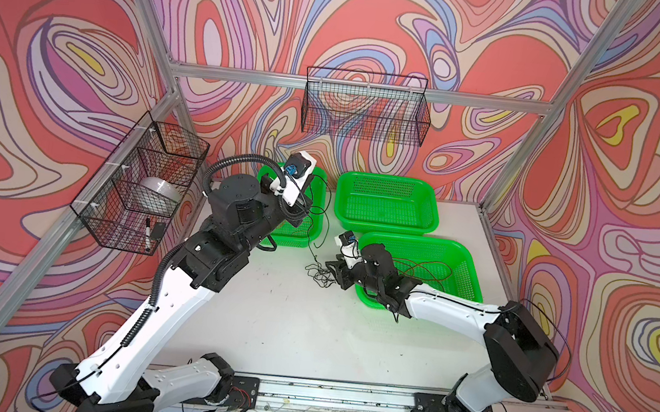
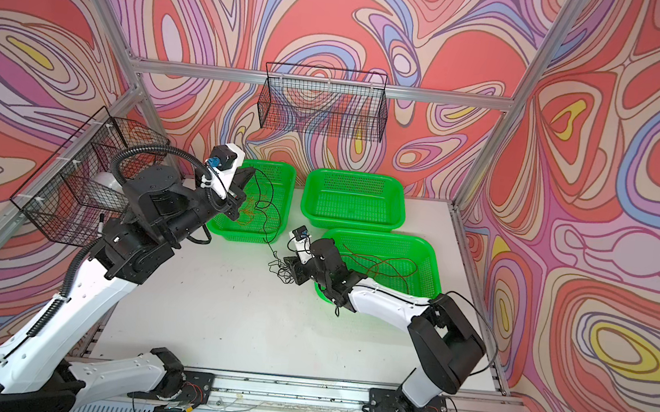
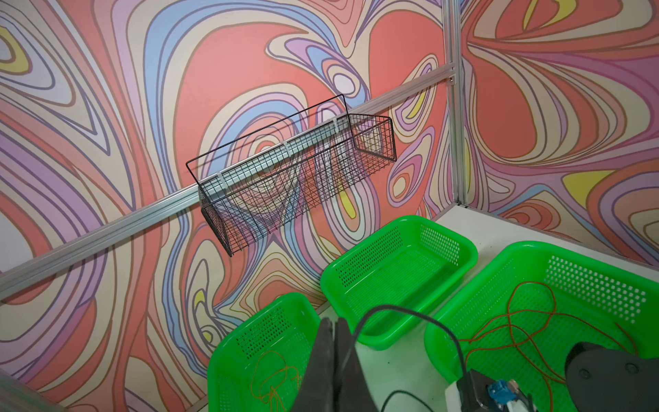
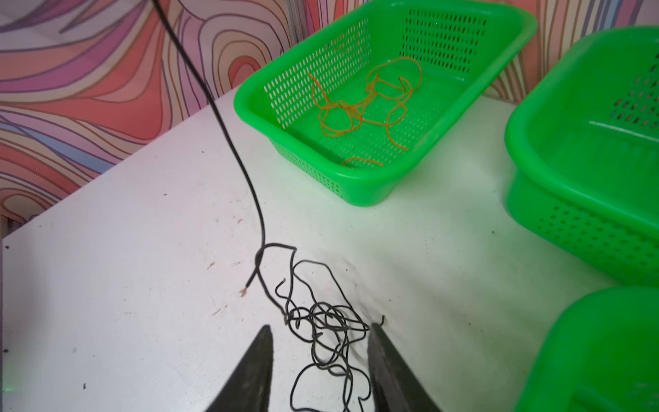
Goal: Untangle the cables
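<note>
My left fingers (image 3: 330, 339) shut, pinching black cable (image 4: 322, 321) over the basket (image 4: 356, 185) of orange cables (image 4: 360, 103). My right fingers (image 4: 376, 339) apart, gripping nothing, straddling that cable's tangle on the table (image 4: 124, 285) near the same basket.

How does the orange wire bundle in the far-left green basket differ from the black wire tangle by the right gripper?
The thin orange wires lie inside a green plastic basket; the thin black wire tangle lies on the white table. Nothing touches the orange wires; the black tangle sits between the right gripper's open fingers, one strand running up to the shut left gripper. Both are thin, loose loops.
</note>
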Tool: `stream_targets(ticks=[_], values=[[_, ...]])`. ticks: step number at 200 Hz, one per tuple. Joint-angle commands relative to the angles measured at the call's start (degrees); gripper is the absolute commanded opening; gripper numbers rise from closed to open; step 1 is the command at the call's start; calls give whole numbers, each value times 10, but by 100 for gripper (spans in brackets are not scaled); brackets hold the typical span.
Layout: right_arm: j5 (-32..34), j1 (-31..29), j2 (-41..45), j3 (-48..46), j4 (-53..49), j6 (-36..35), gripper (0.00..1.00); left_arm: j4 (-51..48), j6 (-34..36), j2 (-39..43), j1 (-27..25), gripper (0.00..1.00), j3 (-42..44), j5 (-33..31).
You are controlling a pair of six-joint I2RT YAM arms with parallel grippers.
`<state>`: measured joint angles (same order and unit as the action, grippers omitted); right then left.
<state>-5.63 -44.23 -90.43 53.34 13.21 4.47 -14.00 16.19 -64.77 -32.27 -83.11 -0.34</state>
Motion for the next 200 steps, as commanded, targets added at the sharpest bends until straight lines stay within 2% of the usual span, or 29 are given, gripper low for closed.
stream_targets(ticks=[1, 62, 100, 125, 146, 163, 179, 184, 200], values=[[-23, 1, 6, 6, 27, -35, 48, -4, -14, 15, 2, 0, 2, 22], [-92, 0, -55, 65, 30, -40, 50, 0, -22, 12, 2, 0, 4, 34], [-149, 1, -97, 95, 27, -19, 49, 5, -24, 8, 2, 0, 5, 37], [-104, -1, -133, 121, -3, 0, 46, 9, -25, 7, 2, 0, 4, 38], [-82, 0, -150, 127, -7, 12, 37, 13, -26, 9, 2, 0, 9, 32], [-55, 0, -156, 131, -20, 21, 15, 15, -26, 13, 2, 0, 17, 25], [-21, -1, -147, 125, -33, 16, 3, 19, -30, 22, 5, 0, 35, 23], [-9, 0, -140, 120, -34, 15, 0, 22, -35, 25, 8, 0, 42, 23], [24, 2, -116, 102, -39, 8, 0, 41, -56, 41, 27, 0, 77, 32]])
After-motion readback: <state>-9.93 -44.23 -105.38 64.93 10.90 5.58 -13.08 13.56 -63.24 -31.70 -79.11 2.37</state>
